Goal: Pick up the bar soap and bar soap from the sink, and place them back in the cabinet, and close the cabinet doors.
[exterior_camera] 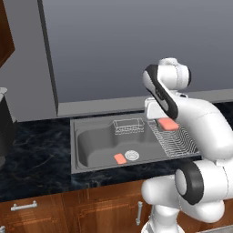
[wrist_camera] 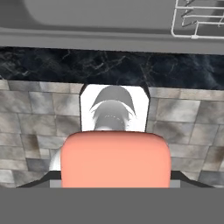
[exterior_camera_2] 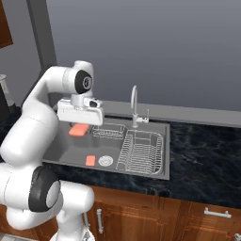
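Currently one bar soap [wrist_camera: 115, 159] is held clamped in the hand [exterior_camera_2: 79, 123], raised above the sink [exterior_camera_2: 63, 146]. A second bar soap [exterior_camera: 119, 158] is seen lying flat on the basin floor, just beside the round drain [exterior_camera: 132, 155]. A wire dish rack [exterior_camera_2: 140, 151] is set in the sink's right part.

Even, soft rendered light with no glare or hard shadows; the sink [exterior_camera: 91, 145] basin shades gently darker toward its walls. Edges look slightly soft and low-resolution, and the dark marble counter [exterior_camera_2: 202, 160] stays dim.
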